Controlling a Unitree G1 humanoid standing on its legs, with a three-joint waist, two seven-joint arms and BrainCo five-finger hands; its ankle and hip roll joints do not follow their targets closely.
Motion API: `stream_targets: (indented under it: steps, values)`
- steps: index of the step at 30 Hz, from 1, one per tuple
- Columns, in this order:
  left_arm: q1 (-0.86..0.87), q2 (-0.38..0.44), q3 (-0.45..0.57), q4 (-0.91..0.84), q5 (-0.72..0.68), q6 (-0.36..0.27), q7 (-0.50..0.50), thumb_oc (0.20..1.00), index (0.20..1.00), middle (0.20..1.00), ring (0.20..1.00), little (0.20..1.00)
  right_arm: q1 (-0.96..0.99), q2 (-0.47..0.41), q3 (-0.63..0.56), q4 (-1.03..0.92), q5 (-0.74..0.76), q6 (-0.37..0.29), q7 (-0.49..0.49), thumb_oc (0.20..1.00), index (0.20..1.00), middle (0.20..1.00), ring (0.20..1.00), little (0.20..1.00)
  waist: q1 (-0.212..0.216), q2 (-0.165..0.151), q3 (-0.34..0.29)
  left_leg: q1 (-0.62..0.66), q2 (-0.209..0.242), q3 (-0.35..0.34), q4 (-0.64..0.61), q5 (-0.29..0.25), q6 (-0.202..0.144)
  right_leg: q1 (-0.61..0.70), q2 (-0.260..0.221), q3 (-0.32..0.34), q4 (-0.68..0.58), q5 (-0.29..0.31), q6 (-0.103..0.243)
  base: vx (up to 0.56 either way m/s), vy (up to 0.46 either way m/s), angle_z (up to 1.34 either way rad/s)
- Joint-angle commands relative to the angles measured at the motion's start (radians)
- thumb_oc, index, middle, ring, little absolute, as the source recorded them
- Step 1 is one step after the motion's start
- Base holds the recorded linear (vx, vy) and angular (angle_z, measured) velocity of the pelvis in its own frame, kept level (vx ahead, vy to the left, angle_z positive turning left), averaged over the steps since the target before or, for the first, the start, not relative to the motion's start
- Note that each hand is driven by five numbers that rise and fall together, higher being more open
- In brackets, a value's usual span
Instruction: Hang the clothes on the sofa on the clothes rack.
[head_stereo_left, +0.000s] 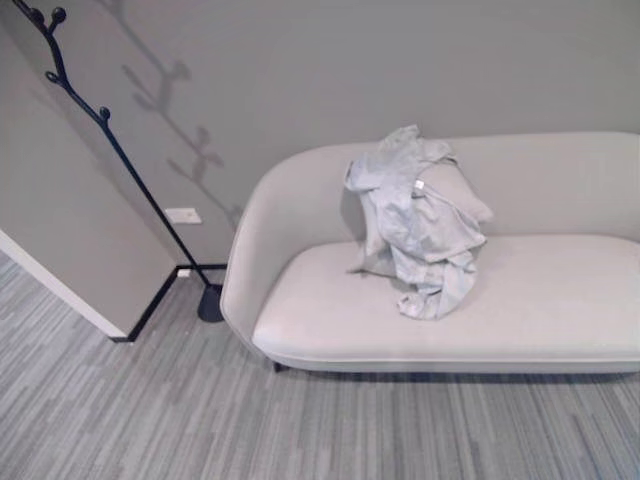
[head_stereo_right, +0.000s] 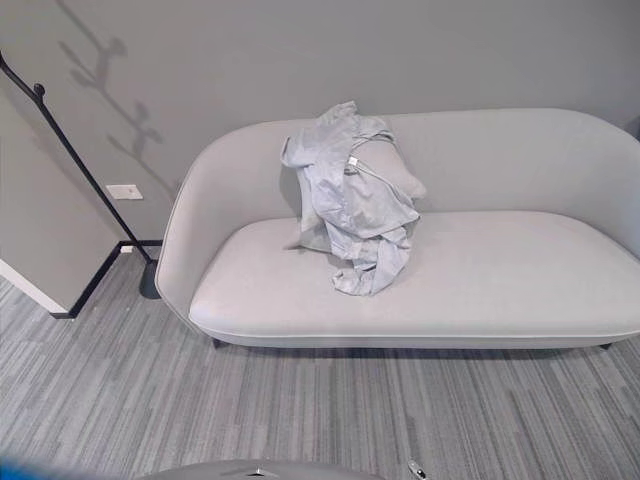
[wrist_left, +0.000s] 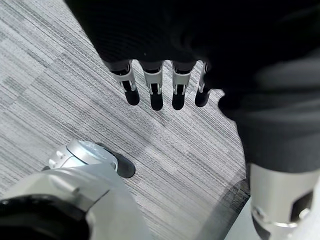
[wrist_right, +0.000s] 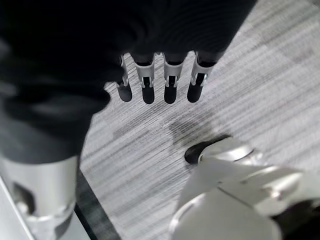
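The grey clothes (head_stereo_left: 415, 220) lie in a heap on the sofa (head_stereo_left: 540, 300), draped top-to-bottom down its back. Clothes rack (head_stereo_left: 110, 140) is off to the left. Left hand (wrist_left: 155, 90) & right hand (wrist_right: 160, 85) hang down low w/ fingers straight, holding nothing; clothes are far ahead, about the same from both.

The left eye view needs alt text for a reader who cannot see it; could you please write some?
A crumpled pale grey garment lies draped over a cushion against the backrest of a light grey sofa. To the sofa's left, a black clothes rack stands bare against the grey wall, on striped grey carpet.
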Motion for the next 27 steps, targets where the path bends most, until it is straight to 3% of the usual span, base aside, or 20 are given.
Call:
stream_targets:
  steps: [1,27]
  values:
    - [-0.058,0.008,0.062,0.053,-0.065,-0.014,-0.006,1.000,1.000,1.000,1.000,1.000,-0.068,0.033,-0.026,0.082,0.045,0.000,0.008,1.000,1.000,1.000,1.000,1.000,0.000,-0.049,0.002,0.098,-0.016,-0.029,-0.033,-0.105,-0.007,0.113,-0.041,0.030,-0.236,0.144,0.093,0.00,0.000,0.00]
    - [-0.057,0.001,-0.037,0.071,0.096,0.001,-0.030,1.000,1.000,1.000,1.000,1.000,-0.065,0.049,0.057,0.072,-0.078,-0.003,0.008,1.000,1.000,1.000,1.000,1.000,-0.008,-0.048,0.000,0.102,-0.016,-0.021,-0.033,-0.110,-0.006,0.114,-0.039,0.042,-0.236,0.150,0.093,0.00,0.002,-0.01]
